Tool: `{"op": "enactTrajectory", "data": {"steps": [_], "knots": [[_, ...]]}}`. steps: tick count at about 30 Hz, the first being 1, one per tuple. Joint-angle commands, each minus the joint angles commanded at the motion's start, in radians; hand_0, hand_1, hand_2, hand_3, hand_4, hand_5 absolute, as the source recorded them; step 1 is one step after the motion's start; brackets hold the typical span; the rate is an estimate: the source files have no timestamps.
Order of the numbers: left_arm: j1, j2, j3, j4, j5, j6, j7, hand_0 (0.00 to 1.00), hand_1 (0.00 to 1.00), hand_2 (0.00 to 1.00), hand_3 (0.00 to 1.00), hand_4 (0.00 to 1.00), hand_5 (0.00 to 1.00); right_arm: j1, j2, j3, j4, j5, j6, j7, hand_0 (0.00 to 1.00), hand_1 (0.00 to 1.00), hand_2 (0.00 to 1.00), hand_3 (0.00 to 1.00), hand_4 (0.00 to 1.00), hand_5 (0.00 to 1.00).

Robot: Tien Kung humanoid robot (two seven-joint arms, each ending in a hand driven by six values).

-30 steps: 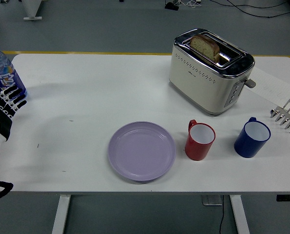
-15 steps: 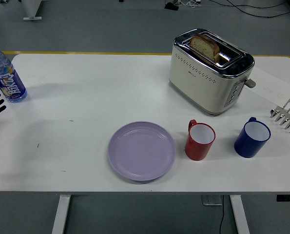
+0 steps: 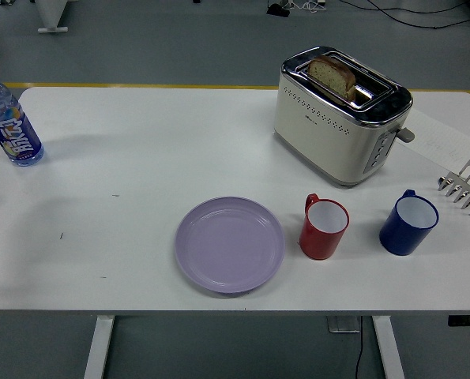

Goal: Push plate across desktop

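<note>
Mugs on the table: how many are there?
2. The red mug stands just right of the purple plate, and the blue mug stands further right, in front of the toaster. Nothing appears to hide another.

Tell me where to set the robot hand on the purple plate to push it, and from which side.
Contact the purple plate at its raised left rim, coming in low from the left. It lies flat, so there is little to grip. The red mug stands close on its right, so a rightward push would probably strike it; pushing away toward open table looks safer.
</note>
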Motion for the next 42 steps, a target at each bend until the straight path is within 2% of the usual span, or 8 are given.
{"op": "enactTrajectory", "data": {"steps": [42], "knots": [[-0.015,-0.013,-0.041,-0.003,-0.003,0.0,-0.003,0.712,0.737,0.714,0.634,0.534,0.998,0.027,0.003,0.011,0.001,-0.02,0.003,-0.003,0.56,0.549,0.677,0.592,0.297,0.296]]}}
